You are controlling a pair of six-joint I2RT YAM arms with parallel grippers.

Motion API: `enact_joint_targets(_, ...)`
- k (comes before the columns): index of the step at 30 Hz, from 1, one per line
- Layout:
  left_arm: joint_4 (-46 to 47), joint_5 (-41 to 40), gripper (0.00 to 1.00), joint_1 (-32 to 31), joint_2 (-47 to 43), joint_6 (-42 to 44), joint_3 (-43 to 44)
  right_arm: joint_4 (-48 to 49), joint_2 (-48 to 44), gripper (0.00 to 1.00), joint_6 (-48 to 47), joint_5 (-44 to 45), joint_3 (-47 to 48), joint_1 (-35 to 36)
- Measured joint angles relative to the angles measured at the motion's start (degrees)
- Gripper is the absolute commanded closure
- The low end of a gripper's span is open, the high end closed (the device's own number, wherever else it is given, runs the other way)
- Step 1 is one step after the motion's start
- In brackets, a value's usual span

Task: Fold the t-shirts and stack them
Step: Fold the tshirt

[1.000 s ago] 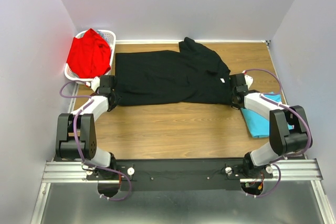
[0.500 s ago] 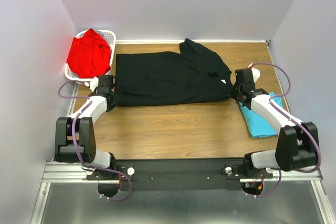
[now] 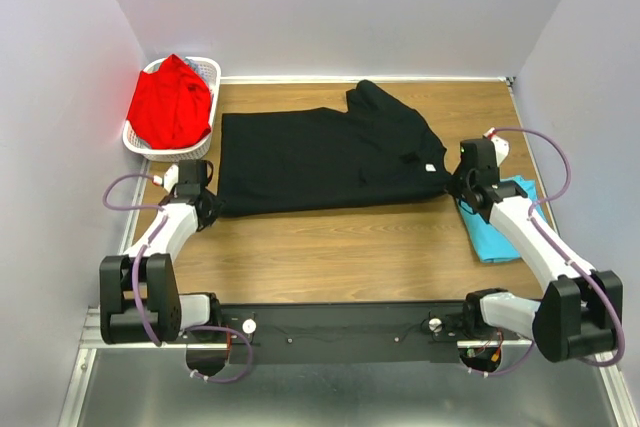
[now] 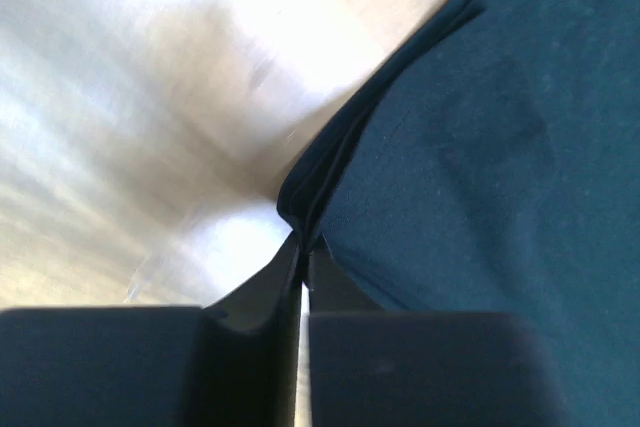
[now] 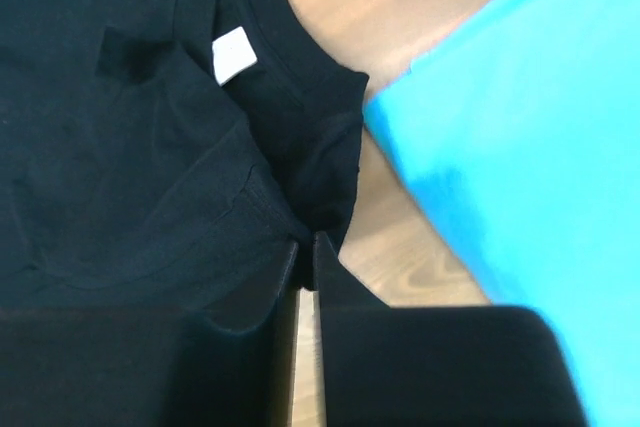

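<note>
Black t-shirt (image 3: 320, 157) nearer; left end effector (image 4: 303, 249), right end effector (image 5: 306, 243) tight on it, in wrist views alone

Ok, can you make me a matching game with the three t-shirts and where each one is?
Things:
1. black t-shirt
2. red t-shirt
3. turquoise t-shirt

Places:
A. heaped in the white basket
B. lying at the right side of the table
C. spread out across the middle of the table

Pairs: 1-C, 2-A, 3-B
</note>
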Motion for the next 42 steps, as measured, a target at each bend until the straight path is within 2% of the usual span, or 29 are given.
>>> enact_joint_targets(1,-0.2,0.5,0.68,0.1,-0.9,-0.2,-1.2,-0.3,-1.0,0.60,0.2,-0.4,-0.8,-0.1)
enact_joint_targets(4,-1.4,1.4,0.57,0.5,-3.1,-0.6,-3.3,-0.9,-3.0,0.45,1.0,-1.4,-2.9,-0.4)
enact_joint_targets(5,-1.9,1.6,0.55,0.6,-4.1,-0.7,-3.6,-1.5,-3.8,0.44,1.1,-1.9,-3.6,-0.6)
enact_joint_targets(10,-4.9,0.9,0.58,0.6,-10.1,-0.2,-1.7,-2.5,-4.8,0.44,0.6,-4.8,-3.5,-0.7)
enact_joint_targets(15,-3.5,0.0,0.61,0.4,-11.6,2.3,2.6,-1.1,0.9,0.44,-1.1,-8.6,0.7,-0.2)
enact_joint_targets(20,-0.6,-0.3,0.68,-1.0,-6.3,4.6,5.9,2.6,8.7,0.44,-2.7,-9.9,4.4,1.0)
enact_joint_targets(27,1.5,0.0,0.72,-4.2,3.5,6.3,7.5,9.1,20.1,0.44,-6.4,-10.2,10.6,1.6)
enact_joint_targets(31,1.6,-0.2,0.72,-5.6,4.8,5.8,7.4,13.2,25.5,0.44,-8.7,-10.5,13.5,1.7)
enact_joint_targets(42,2.4,-1.8,0.72,-5.7,8.3,3.5,3.0,20.5,33.3,0.48,-12.4,-13.0,14.8,1.7)
